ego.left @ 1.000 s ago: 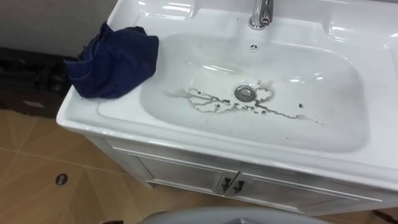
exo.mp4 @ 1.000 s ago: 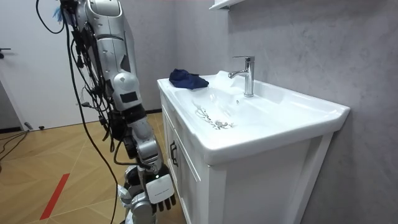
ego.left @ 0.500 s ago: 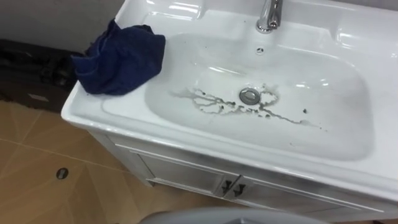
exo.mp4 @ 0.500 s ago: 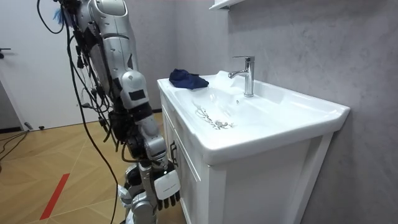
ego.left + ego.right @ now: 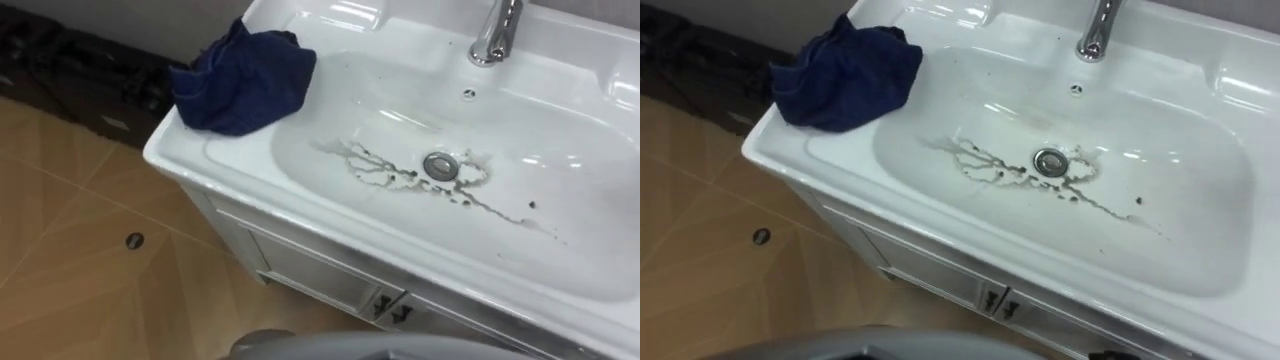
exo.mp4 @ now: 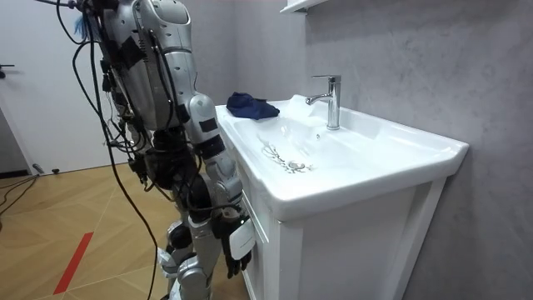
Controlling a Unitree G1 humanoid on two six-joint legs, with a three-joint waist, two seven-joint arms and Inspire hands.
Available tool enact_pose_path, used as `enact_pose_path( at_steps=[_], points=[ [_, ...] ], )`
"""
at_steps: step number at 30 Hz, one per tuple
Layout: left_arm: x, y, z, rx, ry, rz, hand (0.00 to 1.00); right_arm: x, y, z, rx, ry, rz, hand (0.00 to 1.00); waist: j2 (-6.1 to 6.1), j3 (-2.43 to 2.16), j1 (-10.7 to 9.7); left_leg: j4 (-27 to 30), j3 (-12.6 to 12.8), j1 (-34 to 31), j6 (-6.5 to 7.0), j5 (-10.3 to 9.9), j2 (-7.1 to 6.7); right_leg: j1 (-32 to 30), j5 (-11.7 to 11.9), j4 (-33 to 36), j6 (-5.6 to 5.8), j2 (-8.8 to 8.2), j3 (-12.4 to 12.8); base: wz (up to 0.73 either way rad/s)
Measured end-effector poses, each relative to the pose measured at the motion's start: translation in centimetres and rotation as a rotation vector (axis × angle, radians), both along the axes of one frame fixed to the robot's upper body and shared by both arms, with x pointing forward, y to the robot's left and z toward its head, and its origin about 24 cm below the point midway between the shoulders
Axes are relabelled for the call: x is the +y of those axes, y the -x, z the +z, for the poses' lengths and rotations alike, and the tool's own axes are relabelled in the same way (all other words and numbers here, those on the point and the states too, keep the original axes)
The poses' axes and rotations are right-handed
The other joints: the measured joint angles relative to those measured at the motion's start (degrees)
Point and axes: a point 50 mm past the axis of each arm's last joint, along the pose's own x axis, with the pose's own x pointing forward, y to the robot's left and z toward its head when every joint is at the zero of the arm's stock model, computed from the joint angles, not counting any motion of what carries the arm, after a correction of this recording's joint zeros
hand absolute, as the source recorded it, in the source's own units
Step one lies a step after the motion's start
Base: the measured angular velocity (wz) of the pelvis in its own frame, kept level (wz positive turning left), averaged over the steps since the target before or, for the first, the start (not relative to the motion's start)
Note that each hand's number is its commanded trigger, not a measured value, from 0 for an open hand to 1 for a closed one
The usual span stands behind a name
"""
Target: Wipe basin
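Note:
A white basin (image 5: 200, 165) sits on a white cabinet, with dark dirty streaks (image 5: 400, 176) running across its bowl around the metal drain (image 5: 440, 165). A crumpled dark blue cloth (image 5: 245, 78) lies on the basin's left rim, partly over the bowl's edge. In the room view I stand right at the basin's front, and my right hand (image 6: 236, 247) hangs low beside the cabinet, below the rim, its fingers relaxed and holding nothing. That hand is far from the cloth (image 6: 251, 106).
A chrome tap (image 5: 497, 35) stands at the basin's back. The cabinet doors below have small dark handles (image 5: 390, 312). Dark bags or cases (image 5: 90, 80) lie on the wooden floor to the left, against the wall. A shelf is on the wall above.
I have stepped closer to the basin and my right arm has swung in towards the cabinet. The eye view has shifted, so the basin now sits further right. Cloth and streaks are unchanged.

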Motion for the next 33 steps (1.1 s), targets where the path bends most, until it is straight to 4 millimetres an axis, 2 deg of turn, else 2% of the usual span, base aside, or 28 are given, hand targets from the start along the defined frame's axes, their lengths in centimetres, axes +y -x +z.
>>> enact_pose_path(
  at_steps=[2,5,9,12,18,20,24,26,27,30,33],
  points=[
    [1.3,-0.5,0.8,-0.041,-0.071,0.042,0.0,-0.1,0.1,0.0,0.009,0.008,0.02,0.0,0.12,0.07,0.1,0.0,-0.5,-0.1,0.06,0.1,-0.23,0.3,0.0,0.0,0.0,-0.12,-0.4,0.09],
    [2.1,-1.3,1.5,-0.083,-0.149,0.063,0.0,-0.4,0.2,0.1,0.019,0.02,0.047,0.0,0.58,0.0,0.4,0.0,-0.8,-0.3,0.17,0.1,-0.45,-0.1,0.0,0.0,0.01,-0.37,-1.7,0.05],
    [2.8,-2.7,2.4,-0.145,-0.231,0.066,0.0,-0.6,0.3,0.1,0.033,0.031,0.099,0.0,0.91,-0.09,0.5,0.0,-1.2,-0.6,0.33,0.2,-0.69,-0.3,0.0,0.1,0.03,-0.57,-1.8,0.05],
    [4.0,-5.7,4.8,-0.297,-0.359,0.07,0.0,-0.6,0.7,0.1,0.031,0.03,0.093,0.0,0.97,-0.14,1.2,0.0,-1.5,-0.6,0.36,0.2,-0.79,-0.4,-0.1,0.1,0.09,-0.6,-1.6,0.04],
    [4.4,-9.0,8.0,-0.472,-0.501,0.059,0.0,-0.7,0.8,0.2,0.017,0.03,0.1,0.0,1.76,-0.5,0.7,-0.1,-1.3,-0.2,0.46,0.3,-0.86,-0.3,-0.1,0.1,0.2,-0.71,-1.4,-0.02],
    [4.6,-10.8,10.2,-0.573,-0.568,0.038,0.0,-0.7,0.9,0.2,0.016,0.03,0.106,0.0,1.82,-0.53,0.4,-0.3,-1.3,-0.1,0.45,0.3,-0.88,-0.3,-0.1,0.1,0.2,-0.69,-1.0,0.0],
    [4.7,-13.1,13.7,-0.702,-0.689,-0.043,0.0,-0.8,1.0,0.2,0.008,0.032,0.104,0.0,2.29,-0.65,0.0,-0.3,-0.6,0.4,0.48,0.4,-0.77,-0.2,-0.1,0.1,0.2,-0.6,0.4,-0.08],
    [4.7,-14.6,17.2,-0.793,-0.816,-0.138,0.0,-0.9,1.2,0.2,0.004,0.032,0.091,0.0,2.39,-0.61,-0.6,-0.3,-0.5,0.8,0.48,0.4,-0.73,0.0,-0.1,0.2,0.2,-0.62,0.6,-0.04],
    [4.7,-15.0,18.1,-0.816,-0.852,-0.159,0.0,-0.9,1.2,0.2,0.003,0.033,0.087,0.0,2.46,-0.57,-0.8,-0.3,-0.4,0.9,0.48,0.4,-0.73,0.0,-0.1,0.2,0.2,-0.62,0.9,-0.07],
    [4.3,-16.9,22.7,-0.923,-1.043,-0.271,0.0,-1.3,1.3,0.4,0.005,0.042,0.076,0.0,3.19,-0.16,-1.5,-1.2,0.7,1.0,0.53,0.4,-0.71,-0.4,-0.2,0.1,0.28,-0.64,2.8,-0.18],
    [3.7,-17.5,24.8,-0.994,-1.106,-0.305,0.0,-1.5,1.4,0.4,0.01,0.039,0.067,0.0,3.54,-0.02,-3.0,-1.4,0.9,1.1,0.56,0.4,-0.7,-0.3,-0.2,0.0,0.31,-0.57,3.3,-0.08]
  ],
)
